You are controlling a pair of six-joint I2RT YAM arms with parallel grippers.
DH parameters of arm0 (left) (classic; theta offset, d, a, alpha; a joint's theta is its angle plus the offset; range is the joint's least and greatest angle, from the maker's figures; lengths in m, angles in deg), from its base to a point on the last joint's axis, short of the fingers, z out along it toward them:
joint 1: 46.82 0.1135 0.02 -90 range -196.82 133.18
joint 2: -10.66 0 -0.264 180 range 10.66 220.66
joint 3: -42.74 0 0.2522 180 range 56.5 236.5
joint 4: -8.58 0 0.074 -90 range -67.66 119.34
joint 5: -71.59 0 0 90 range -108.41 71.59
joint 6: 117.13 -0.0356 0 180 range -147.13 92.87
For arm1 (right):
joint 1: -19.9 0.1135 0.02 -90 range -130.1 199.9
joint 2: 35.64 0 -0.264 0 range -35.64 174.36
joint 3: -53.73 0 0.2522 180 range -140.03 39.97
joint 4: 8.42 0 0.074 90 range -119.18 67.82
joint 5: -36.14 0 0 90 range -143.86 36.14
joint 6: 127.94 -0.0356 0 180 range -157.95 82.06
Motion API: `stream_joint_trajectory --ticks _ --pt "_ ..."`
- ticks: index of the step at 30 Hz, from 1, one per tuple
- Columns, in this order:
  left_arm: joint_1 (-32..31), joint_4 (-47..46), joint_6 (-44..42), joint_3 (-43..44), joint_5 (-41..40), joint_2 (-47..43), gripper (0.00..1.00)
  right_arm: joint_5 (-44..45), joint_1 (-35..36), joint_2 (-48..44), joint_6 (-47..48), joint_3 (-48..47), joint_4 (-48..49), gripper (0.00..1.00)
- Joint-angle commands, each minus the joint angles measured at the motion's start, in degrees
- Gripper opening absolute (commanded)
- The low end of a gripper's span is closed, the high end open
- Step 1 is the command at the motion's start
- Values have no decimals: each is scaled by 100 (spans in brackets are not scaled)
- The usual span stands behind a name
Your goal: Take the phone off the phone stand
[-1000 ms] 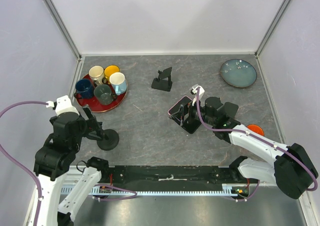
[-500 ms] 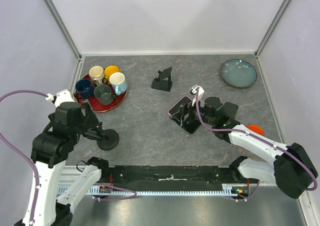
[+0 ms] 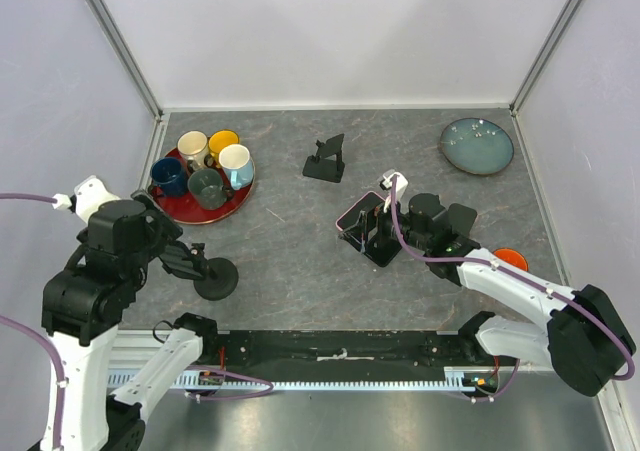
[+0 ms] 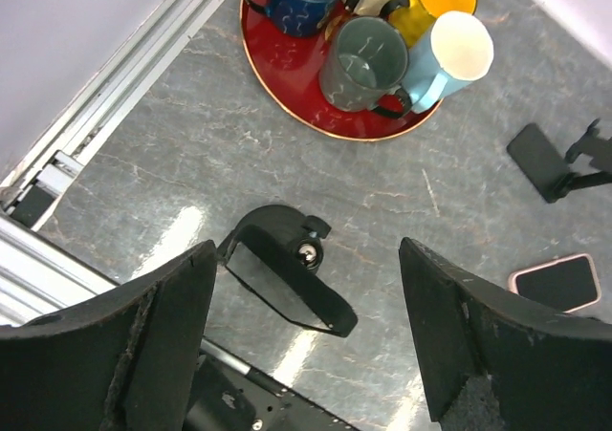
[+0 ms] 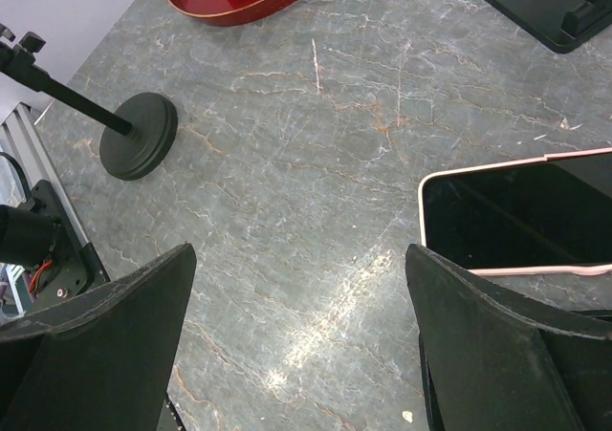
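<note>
The phone [image 3: 357,214], black screen in a pink case, lies flat on the grey table beside my right gripper [image 3: 372,233]. In the right wrist view the phone [image 5: 521,211] sits just past the right finger, and my right gripper [image 5: 298,259] is open and empty over bare table. The left wrist view shows the phone [image 4: 557,283] at far right. A black folding phone stand [image 3: 325,161] stands empty behind it, apart from it; it also shows in the wrist views [image 4: 559,159] [image 5: 550,6]. My left gripper [image 3: 188,256] [image 4: 306,259] is open and empty above a round-based holder [image 4: 287,269].
The round-based black holder [image 3: 216,279] [image 5: 139,137] stands front left. A red tray [image 3: 236,202] [image 4: 287,96] with several mugs is at back left. A blue plate [image 3: 477,146] is at back right. An orange object [image 3: 512,259] lies by the right arm. Walls enclose the table.
My left arm has risen a little and its gripper has begun to close. The right arm, the phone and both stands have not moved.
</note>
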Motion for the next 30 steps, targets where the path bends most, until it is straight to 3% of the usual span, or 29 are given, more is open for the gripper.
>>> stream_joint_trajectory --ticks 1,11,15,23,26,30 --pt "-5 967 714 233 -199 247 84 -132 14 -41 -60 80 323 98" --pt "-5 1020 1302 -391 276 476 81 456 514 -524 186 116 16 98" --pt "-5 1038 1338 -505 276 336 74 650 672 -595 265 107 -90 98" --pt "-5 1038 1514 -821 285 326 70 800 796 -630 327 98 -134 98" --pt "-5 1046 1523 -918 197 256 66 853 814 -630 336 107 -151 98" --pt "-5 959 1549 -883 179 186 51 870 822 -612 336 107 -134 98"
